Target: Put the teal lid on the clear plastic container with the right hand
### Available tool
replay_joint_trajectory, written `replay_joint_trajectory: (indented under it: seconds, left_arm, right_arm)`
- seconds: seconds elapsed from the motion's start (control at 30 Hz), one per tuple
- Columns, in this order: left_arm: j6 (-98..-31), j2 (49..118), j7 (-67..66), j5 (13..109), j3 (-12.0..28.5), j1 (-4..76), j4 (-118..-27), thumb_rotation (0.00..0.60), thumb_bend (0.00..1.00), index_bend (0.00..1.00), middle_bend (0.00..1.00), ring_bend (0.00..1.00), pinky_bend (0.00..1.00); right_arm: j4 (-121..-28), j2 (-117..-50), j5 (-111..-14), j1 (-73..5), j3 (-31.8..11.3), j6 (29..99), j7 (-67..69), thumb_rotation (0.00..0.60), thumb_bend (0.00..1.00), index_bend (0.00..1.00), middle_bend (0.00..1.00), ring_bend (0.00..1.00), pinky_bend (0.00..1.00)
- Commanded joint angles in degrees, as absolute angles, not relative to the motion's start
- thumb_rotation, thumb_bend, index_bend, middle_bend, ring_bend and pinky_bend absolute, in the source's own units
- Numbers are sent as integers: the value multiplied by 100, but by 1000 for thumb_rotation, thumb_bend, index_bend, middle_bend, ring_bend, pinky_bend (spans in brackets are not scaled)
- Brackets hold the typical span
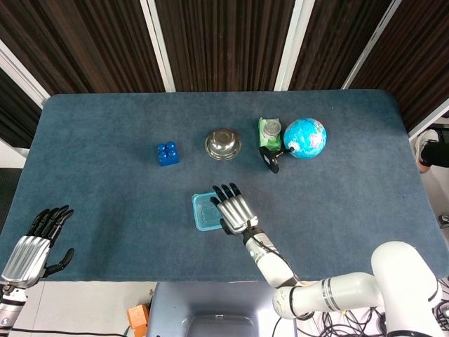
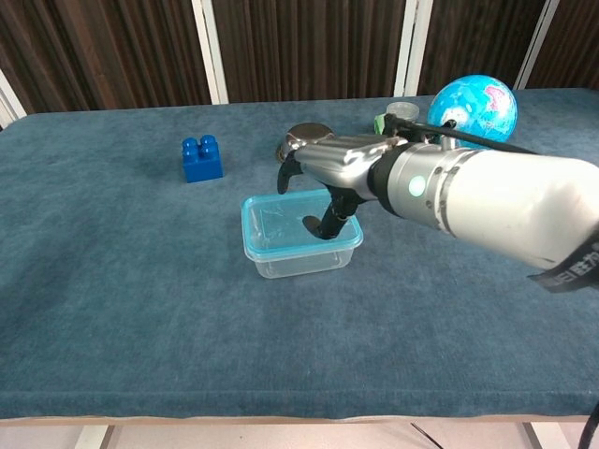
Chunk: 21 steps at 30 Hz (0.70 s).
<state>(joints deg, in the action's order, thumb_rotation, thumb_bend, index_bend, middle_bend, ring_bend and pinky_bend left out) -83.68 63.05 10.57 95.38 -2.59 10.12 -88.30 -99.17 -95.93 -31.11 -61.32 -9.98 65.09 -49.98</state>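
Observation:
The clear plastic container point(image 2: 301, 260) stands at the table's middle with the teal lid point(image 2: 277, 224) lying on top of it; in the head view only the lid's left part point(image 1: 203, 213) shows. My right hand point(image 2: 333, 165) hovers palm down over the lid with its fingers spread, and it holds nothing. Its thumb hangs down close to the lid's right half; whether it touches I cannot tell. From above, the right hand point(image 1: 232, 208) covers the container's right half. My left hand point(image 1: 34, 243) is open at the table's near left corner, far from the container.
A blue brick point(image 2: 201, 157) stands at the back left. A steel bowl point(image 1: 223, 144) sits behind the container, partly hidden by my hand in the chest view. A green jar point(image 1: 269, 130) and a globe point(image 2: 473, 103) stand at the back right.

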Motion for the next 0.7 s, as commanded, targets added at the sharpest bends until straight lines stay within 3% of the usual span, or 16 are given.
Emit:
replay_joint_trajectory:
  seconds: [0.03, 0.7]
  left_arm:
    - [-8369, 6300, 1062, 9533, -254, 1013, -8831, 600, 392, 0, 39, 8, 31]
    - [-8408, 6281, 1149, 9558, -260, 1004, -8788, 600, 393, 0, 38, 7, 31]
  right_arm:
    - [-9665, -9903, -2930, -6278, -1081, 6548, -5159, 600, 477, 232, 21, 0, 0]
    - [-9202, -10360, -2605, -6445, -1246, 6593, -5481, 600, 512, 254, 21, 0, 0]
